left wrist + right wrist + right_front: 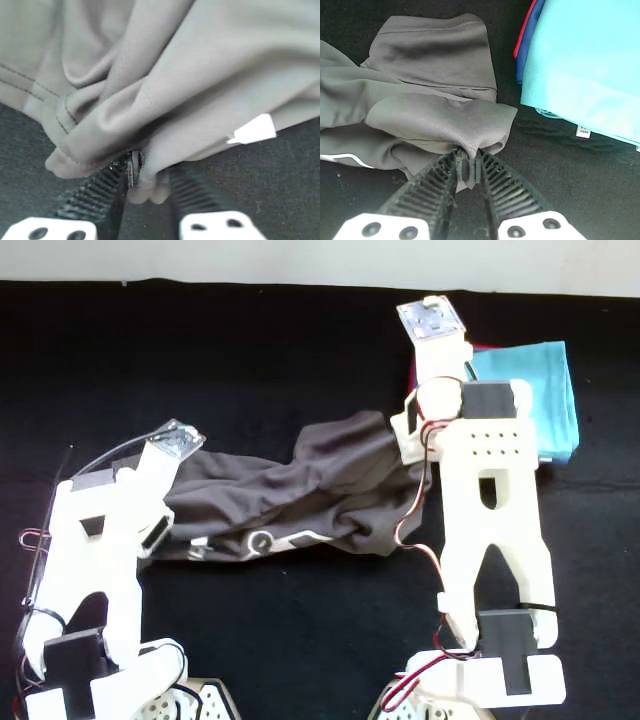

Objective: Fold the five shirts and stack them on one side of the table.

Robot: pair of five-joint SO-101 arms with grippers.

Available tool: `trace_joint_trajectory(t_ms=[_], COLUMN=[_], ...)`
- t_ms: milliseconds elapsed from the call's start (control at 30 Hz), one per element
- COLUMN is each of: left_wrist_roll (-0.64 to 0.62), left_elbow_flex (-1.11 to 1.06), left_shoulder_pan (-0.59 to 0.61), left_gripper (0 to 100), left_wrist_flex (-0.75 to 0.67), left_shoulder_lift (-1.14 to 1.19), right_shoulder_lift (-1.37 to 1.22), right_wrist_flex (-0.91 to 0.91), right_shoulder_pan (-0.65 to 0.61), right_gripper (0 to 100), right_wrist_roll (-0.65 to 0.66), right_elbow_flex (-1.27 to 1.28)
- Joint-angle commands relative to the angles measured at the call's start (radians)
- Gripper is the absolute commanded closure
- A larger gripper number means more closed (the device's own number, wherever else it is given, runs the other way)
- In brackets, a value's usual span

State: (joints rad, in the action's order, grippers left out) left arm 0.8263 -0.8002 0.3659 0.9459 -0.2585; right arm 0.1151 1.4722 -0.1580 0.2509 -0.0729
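Observation:
A dark grey shirt [300, 490] lies crumpled and stretched across the middle of the black table. My left gripper [147, 172] is closing on a fold at the shirt's left end [163, 530], with grey cloth [190, 75] bunched over its fingers. At the shirt's right end, my right gripper [466, 162] is shut on a pinched edge of the fabric [440, 120], just left of the folded stack [408, 438]. That stack has a teal shirt [535, 400] [585, 65] on top, with blue and red edges [525, 45] showing beneath it.
The folded stack sits at the back right of the table. Bare black tabletop [300, 630] lies between the two arm bases at the front. A white wall strip [300, 260] runs behind the table's far edge.

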Motion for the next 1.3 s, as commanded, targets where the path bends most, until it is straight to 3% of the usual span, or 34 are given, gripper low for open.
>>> trace_joint_trajectory(t_ms=[0,133,567,733,1067,1167,1267], left_wrist_roll=[0.003,0.003,0.003,0.002,0.003,0.002,-0.014], left_elbow_flex=[0.084,0.124,0.137,0.197,0.2,0.213,0.255], left_shoulder_pan=[-0.008,-0.028,-0.024,-0.024,-0.027,-0.022,-0.013], left_gripper=[95,94,94,88,91,100,99], left_wrist_flex=[0.097,0.203,0.158,0.19,0.184,0.189,0.252], left_shoulder_lift=[-0.068,-0.136,0.019,0.053,0.102,0.088,0.039], right_shoulder_lift=[0.012,0.012,0.012,0.012,0.012,0.013,0.018], right_wrist_flex=[0.005,0.005,0.005,0.005,0.005,0.005,0.005], right_shoulder_pan=[0.008,0.008,0.008,0.008,0.01,0.01,0.01], right_gripper=[99.3,99.3,99.3,99.3,99.3,99.3,99.3], right_wrist_roll=[-0.006,-0.006,-0.006,-0.006,-0.005,-0.009,-0.011], right_elbow_flex=[-0.045,-0.045,-0.047,-0.047,-0.045,-0.047,-0.07])
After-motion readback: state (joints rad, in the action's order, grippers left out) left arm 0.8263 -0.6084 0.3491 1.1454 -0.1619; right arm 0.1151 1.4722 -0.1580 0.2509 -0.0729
